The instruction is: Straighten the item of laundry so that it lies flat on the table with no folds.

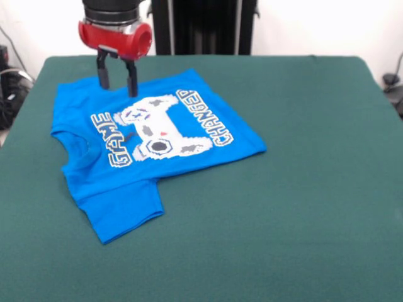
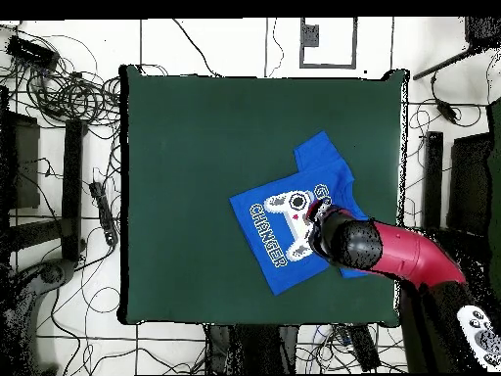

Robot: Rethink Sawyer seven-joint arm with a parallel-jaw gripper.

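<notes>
table (image 1: 302,207): green felt, cables on the floor around it
shirt (image 1: 148,141): blue, print up, near one side, one sleeve tucked under
gripper (image 1: 117,80): fingers apart, empty, tips over shirt's far edge

Tangled black cables (image 2: 59,73) lie on the white tiled floor (image 2: 225,39) beyond the table's edges, thickest off one short side.

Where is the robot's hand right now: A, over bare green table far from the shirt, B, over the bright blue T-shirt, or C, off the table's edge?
B: in the front view the hand with its two dark fingers apart hangs over the bright blue T-shirt beside the controller print.
</notes>
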